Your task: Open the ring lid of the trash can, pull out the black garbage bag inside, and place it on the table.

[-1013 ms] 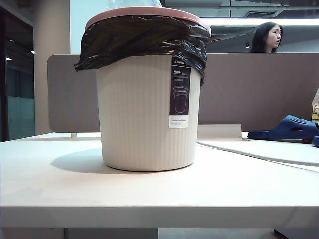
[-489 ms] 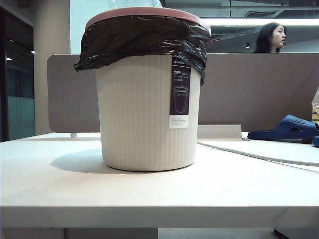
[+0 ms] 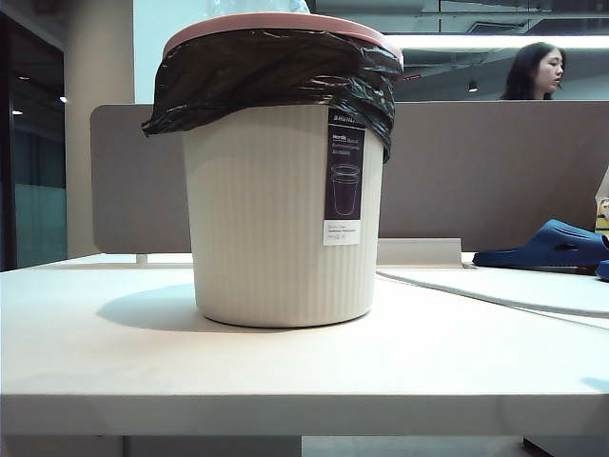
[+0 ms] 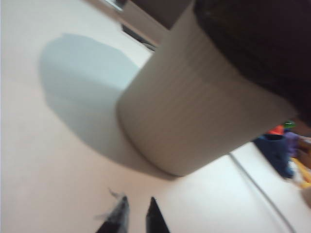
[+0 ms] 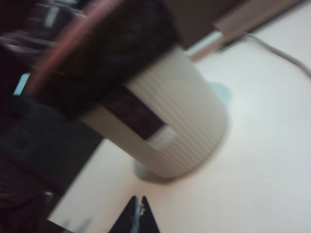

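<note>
The cream ribbed trash can [image 3: 276,228] stands upright in the middle of the table [image 3: 285,371]. The salmon-pink ring lid [image 3: 276,21] sits on its rim, clamping the black garbage bag [image 3: 266,76], whose edge hangs folded over the outside. Neither gripper appears in the exterior view. My left gripper [image 4: 137,204] hovers over bare table short of the trash can [image 4: 194,107], fingertips a little apart, nothing between them. My right gripper [image 5: 138,200] is shut and empty, also short of the trash can [image 5: 184,111]; ring lid [image 5: 63,48] and bag [image 5: 112,53] appear blurred.
A grey-brown partition panel [image 3: 476,171] stands behind the can. A blue slipper [image 3: 552,246] lies at the back right, and a pale cable [image 3: 476,290] runs across the table there. A person [image 3: 538,71] is behind the partition.
The can, lid and bag have not moved. The person behind the partition has shifted to the right.
</note>
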Tool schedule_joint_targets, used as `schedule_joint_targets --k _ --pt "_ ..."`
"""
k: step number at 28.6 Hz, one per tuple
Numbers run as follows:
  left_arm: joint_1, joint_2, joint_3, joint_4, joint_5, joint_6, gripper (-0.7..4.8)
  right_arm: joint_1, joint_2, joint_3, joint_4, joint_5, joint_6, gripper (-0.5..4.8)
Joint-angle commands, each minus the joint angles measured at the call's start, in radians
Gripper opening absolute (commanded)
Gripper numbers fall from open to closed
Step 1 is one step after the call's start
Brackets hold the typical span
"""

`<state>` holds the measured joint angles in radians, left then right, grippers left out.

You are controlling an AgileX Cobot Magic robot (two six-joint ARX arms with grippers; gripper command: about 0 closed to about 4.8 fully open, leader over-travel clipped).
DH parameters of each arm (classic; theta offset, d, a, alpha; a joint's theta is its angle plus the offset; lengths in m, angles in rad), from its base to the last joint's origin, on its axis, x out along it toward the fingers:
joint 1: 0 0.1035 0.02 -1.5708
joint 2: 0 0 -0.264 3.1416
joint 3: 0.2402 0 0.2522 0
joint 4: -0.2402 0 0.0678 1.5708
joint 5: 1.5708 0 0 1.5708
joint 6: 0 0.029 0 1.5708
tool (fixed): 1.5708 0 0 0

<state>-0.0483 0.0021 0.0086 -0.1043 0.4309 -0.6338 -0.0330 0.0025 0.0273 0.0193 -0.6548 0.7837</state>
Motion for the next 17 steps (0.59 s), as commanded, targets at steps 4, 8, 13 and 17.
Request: schedule_joint_targets --k 4,8,13,17 --pt "0.000 0.000 0.003 0.302 0.184 -0.163 0.52 0.004 0.001 0.120 0.061 -0.056 0.055 -0.01" --pt "0.000 0.001 0.035 0.461 0.243 -0.188 0.52 0.003 0.001 0.224 0.056 -0.073 0.055 -0.01" --pt "0.000 0.001 0.169 0.351 0.236 -0.173 0.47 0.003 0.034 0.378 0.009 -0.074 0.055 -0.02" --pt "0.000 0.006 0.319 0.226 0.237 -0.057 0.46 0.003 0.109 0.508 -0.048 -0.080 0.055 -0.02"
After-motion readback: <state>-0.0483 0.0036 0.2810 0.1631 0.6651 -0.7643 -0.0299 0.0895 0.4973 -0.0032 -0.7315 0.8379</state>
